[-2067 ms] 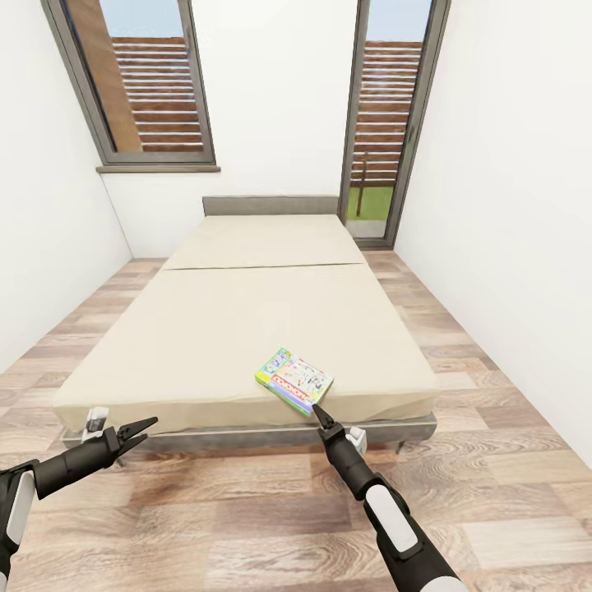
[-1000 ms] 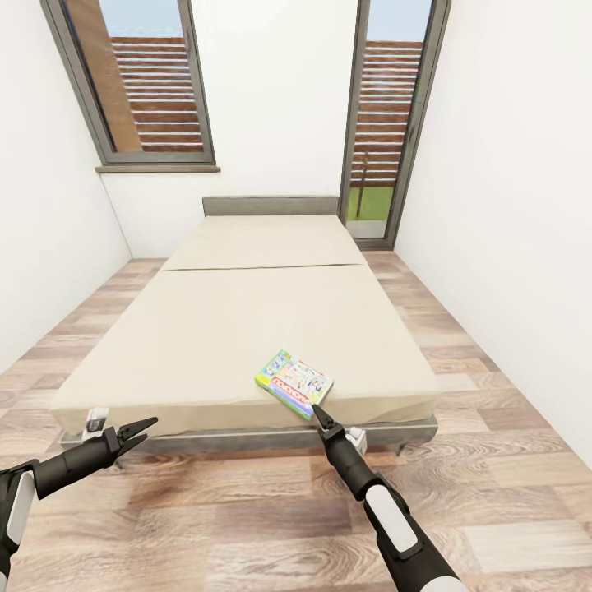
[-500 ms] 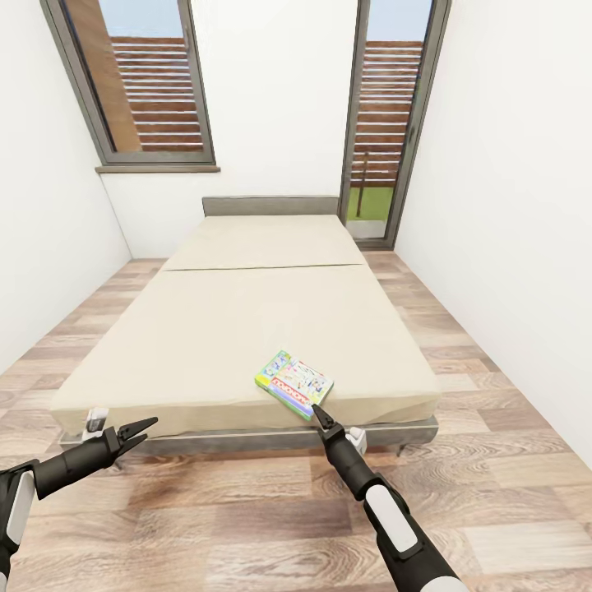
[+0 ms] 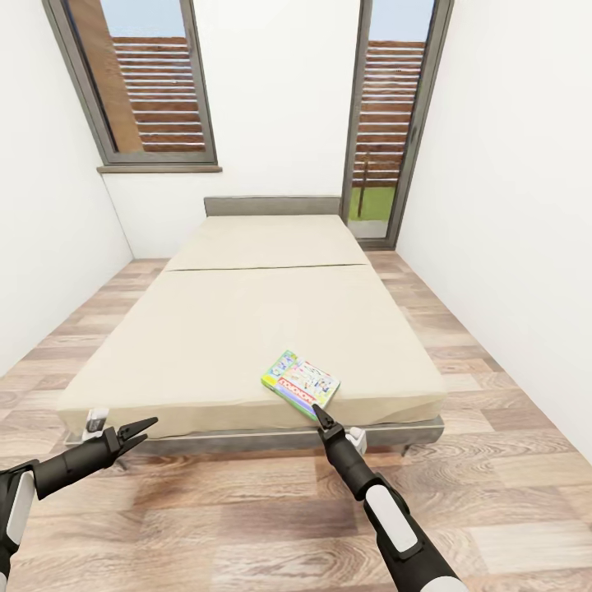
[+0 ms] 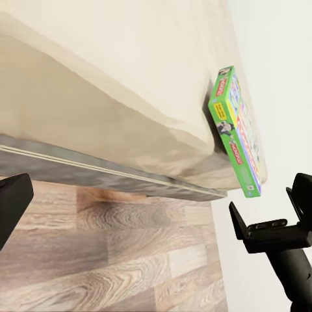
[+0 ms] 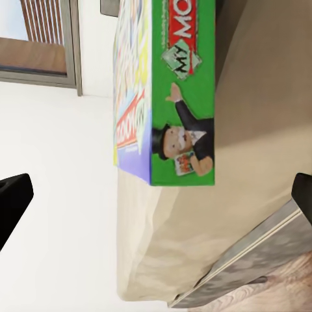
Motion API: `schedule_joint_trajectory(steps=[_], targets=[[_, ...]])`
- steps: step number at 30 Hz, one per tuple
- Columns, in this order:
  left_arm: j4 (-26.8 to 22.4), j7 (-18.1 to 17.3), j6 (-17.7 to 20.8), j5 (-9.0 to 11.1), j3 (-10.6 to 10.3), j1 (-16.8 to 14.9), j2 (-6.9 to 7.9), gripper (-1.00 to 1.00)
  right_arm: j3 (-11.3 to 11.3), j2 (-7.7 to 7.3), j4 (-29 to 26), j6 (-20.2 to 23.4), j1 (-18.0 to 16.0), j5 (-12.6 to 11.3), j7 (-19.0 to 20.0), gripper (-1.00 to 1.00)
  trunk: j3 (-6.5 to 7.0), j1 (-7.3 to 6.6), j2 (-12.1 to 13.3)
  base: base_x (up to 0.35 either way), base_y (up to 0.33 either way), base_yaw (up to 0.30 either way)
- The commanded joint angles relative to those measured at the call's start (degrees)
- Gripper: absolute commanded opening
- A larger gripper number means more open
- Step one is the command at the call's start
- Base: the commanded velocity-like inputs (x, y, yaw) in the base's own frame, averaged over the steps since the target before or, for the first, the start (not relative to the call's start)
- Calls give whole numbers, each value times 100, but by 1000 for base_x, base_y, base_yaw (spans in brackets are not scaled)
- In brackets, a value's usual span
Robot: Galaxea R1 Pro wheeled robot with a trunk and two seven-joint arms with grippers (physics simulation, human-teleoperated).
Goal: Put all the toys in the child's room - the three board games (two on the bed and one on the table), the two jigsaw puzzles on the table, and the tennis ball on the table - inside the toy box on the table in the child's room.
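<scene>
The flat green-edged cardboard board game box lies near the foot edge of the cream bed, so the right gripper points at it, fingers spread, while the left gripper hangs open aside.

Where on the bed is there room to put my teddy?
Almost everywhere: the wide cream-beige mattress is bare from the grey headboard down to the near left corner. Only the near right edge is taken, by the flat green-edged colourful game box, with the right pincer right beside it.
</scene>
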Motion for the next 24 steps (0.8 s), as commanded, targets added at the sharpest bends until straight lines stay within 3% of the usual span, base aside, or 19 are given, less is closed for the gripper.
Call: schedule_joint_trajectory(steps=[1, 24], targets=[[1, -9, 42, 15, 3, -2, 0, 100, -1, 0, 0, 40, -2, -60, 8, 100, -5, -1, -2, 0, 29, 0], [0, -9, 30, 15, 0, 1, -3, 100, -1, 0, 2, 40, -2, -60, 12, 100, -5, -1, -2, 35, 4, 0]])
